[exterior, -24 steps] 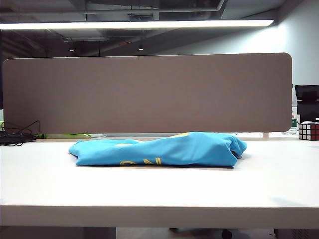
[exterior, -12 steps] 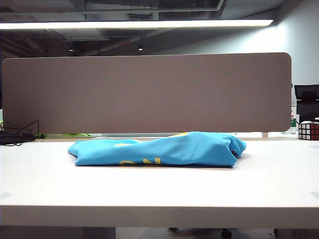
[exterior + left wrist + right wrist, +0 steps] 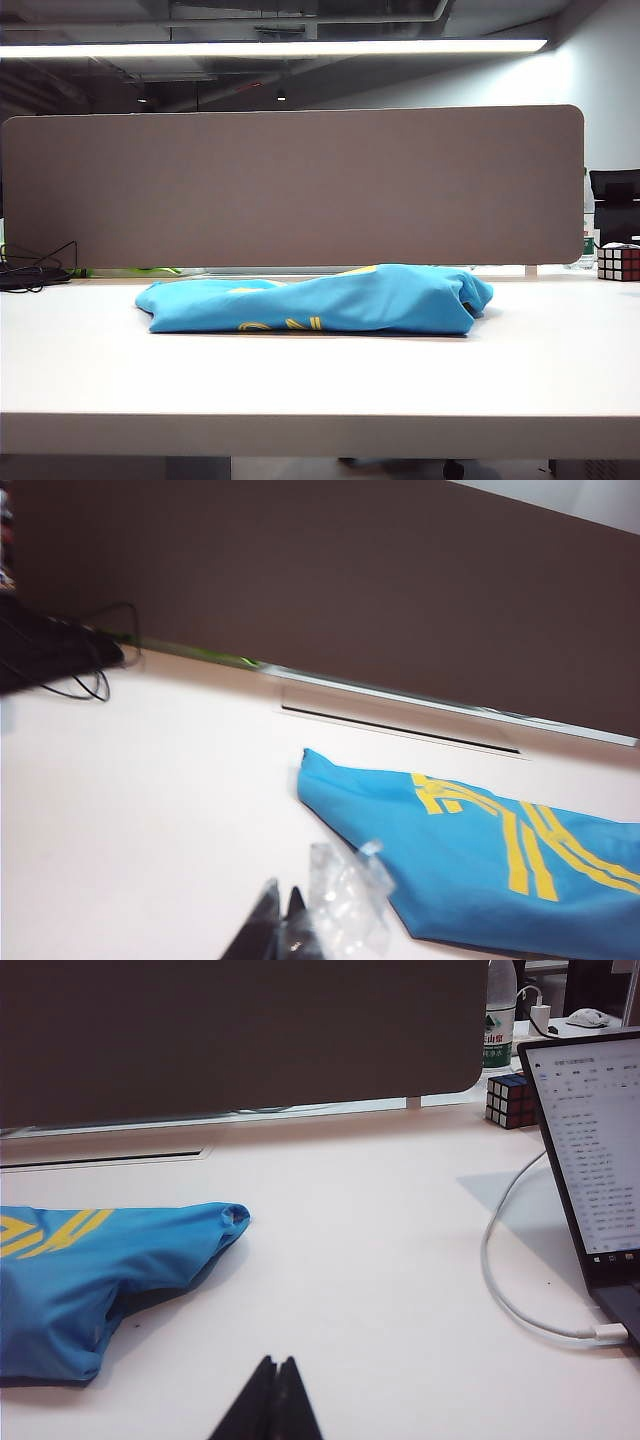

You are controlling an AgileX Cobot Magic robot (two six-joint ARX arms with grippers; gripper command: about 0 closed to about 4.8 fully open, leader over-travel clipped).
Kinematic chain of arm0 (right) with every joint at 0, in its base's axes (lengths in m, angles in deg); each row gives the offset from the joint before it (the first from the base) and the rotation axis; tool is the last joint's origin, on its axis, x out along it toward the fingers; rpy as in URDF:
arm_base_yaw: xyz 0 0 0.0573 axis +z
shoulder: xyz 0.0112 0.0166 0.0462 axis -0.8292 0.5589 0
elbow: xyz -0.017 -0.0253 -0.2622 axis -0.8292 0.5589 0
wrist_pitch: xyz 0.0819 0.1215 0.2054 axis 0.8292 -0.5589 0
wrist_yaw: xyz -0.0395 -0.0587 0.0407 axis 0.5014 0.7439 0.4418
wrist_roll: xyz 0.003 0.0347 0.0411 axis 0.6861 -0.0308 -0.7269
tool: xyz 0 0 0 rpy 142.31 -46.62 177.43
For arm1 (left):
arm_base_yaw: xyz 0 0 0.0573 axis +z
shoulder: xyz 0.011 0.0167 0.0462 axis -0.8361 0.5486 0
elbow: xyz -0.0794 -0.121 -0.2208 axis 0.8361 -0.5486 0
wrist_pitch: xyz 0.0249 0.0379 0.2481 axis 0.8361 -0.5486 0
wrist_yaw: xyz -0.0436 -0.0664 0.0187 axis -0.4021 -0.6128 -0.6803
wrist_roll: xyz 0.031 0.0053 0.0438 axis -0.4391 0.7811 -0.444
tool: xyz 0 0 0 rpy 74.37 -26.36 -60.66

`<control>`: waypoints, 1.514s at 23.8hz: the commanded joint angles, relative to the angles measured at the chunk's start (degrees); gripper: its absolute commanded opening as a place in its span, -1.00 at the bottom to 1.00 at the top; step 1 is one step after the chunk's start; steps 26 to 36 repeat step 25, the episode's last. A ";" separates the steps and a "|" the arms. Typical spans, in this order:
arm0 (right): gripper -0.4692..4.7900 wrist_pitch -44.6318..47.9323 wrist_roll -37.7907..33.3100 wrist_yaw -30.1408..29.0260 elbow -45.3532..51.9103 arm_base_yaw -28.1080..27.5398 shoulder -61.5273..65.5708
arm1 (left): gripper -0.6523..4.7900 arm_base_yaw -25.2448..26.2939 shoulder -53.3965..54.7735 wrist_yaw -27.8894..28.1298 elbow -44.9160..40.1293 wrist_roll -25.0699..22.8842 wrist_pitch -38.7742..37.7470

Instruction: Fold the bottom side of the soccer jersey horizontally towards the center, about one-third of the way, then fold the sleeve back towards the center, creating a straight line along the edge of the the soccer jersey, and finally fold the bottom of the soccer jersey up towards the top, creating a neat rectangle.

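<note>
On smooth white table (image 3: 320, 385): folded soccer jersey (image 3: 320, 300); left end effector (image 3: 283, 912) closed on a bit of clear plastic, right end effector (image 3: 274, 1380) pressed together.

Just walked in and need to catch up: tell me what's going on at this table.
The cloth isn't being handled right now. The soccer jersey lies folded into a lumpy blue bundle on the white table. Both pincers are off the cloth, the left holding a bit of clear plastic, the right shut and empty: the left pincer sits near the bundle's left end, the right pincer near its right end. The folding looks finished, though not a neat rectangle.
</note>
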 commanded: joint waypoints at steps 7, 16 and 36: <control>-0.84 1.97 0.13 0.28 0.37 0.00 -0.13 | -0.78 0.11 0.00 -1.55 0.35 -3.43 2.12; -0.84 1.97 0.13 0.04 0.35 0.00 -0.11 | -0.78 0.11 -0.07 -1.51 0.35 -3.43 1.33; -0.84 1.97 0.13 0.04 0.35 0.00 -0.11 | -0.78 0.11 -0.07 -1.51 0.35 -3.43 1.33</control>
